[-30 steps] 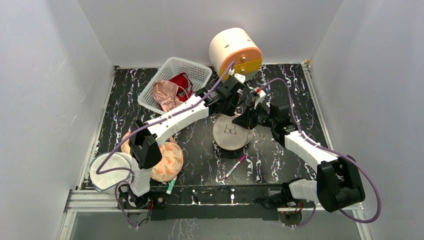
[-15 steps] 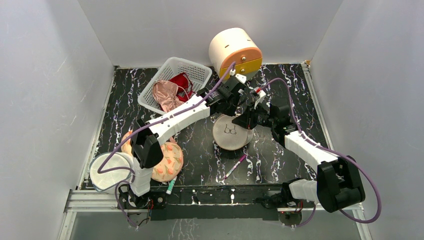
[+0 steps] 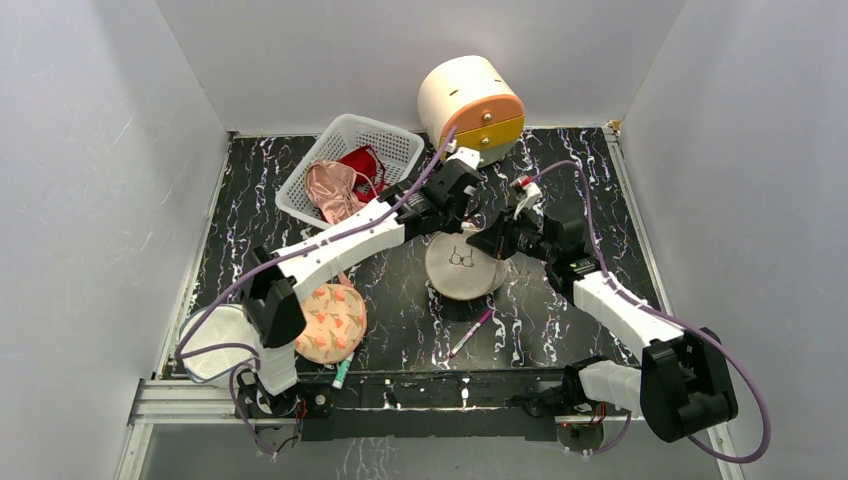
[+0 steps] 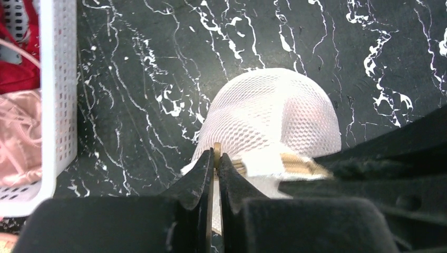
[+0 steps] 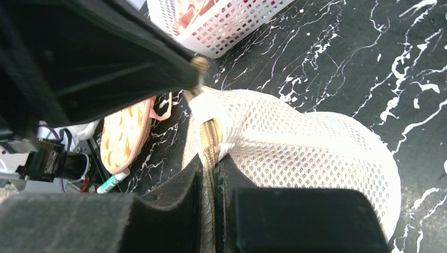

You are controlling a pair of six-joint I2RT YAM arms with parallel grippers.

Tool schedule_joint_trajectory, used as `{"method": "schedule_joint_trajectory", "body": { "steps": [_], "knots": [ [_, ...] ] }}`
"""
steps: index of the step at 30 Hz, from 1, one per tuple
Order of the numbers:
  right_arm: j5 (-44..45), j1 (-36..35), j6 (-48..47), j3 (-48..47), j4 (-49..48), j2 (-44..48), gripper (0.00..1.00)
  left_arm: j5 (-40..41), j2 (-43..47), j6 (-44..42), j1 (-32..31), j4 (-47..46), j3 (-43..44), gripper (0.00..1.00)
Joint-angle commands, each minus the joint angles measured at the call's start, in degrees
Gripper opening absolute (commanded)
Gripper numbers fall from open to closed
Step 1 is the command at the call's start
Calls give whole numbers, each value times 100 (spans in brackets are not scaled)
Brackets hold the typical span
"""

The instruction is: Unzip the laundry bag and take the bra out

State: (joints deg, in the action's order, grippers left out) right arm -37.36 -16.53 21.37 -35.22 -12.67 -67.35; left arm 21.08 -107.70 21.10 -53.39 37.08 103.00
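Mesh laundry bag (image 3: pixel 462 272), left gripper (image 4: pixel 216 158) and right gripper (image 5: pixel 211 163) extended, pinching zip (image 5: pixel 210 138)

White lattice basket (image 3: pixel 392 150) holding pink garment (image 3: pixel 330 190) and red garment (image 3: pixel 362 165), cream-and-orange drum (image 3: pixel 470 100), peach floral pad (image 3: pixel 335 322), pink pen (image 3: pixel 470 333)

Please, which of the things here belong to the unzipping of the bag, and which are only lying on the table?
For the job: laundry bag; zip pull, pinched in the left gripper; right gripper, clamped on the bag's zip edge.
Just lying about: white basket with clothes; peach floral piece; cream and orange drum; pink pen.
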Motion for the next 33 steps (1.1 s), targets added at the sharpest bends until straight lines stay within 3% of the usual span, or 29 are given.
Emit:
{"method": "schedule_joint_trajectory", "body": {
  "steps": [1,6,10,17,22,29,31,33],
  "knots": [
    [693,1,588,166,-680,300,4,740,1032,260,-19,-348,-558,0],
    [1173,1,1333,492,-771,331,6,942,1565,670,-9,-694,-1239,0],
    [987,2,1566,695,-1057,219,27,607,1734,783,-6,-951,-1437,0],
    [1004,1,99,-64,431,289,58,213,1633,566,-8,-846,-1247,0],
    [1135,-187,-610,-657,1082,351,71,135,1676,398,-7,-760,-1232,0],
    [923,-855,-1233,-1321,945,-128,72,-215,1717,174,-8,-803,-1213,0],
    [874,-960,-1380,-1529,1052,-377,67,-277,1711,150,-14,-792,-1207,0],
    [901,-1024,-1472,-1694,1186,-587,55,-301,1728,140,-10,-787,-1220,0]
  ]
}}
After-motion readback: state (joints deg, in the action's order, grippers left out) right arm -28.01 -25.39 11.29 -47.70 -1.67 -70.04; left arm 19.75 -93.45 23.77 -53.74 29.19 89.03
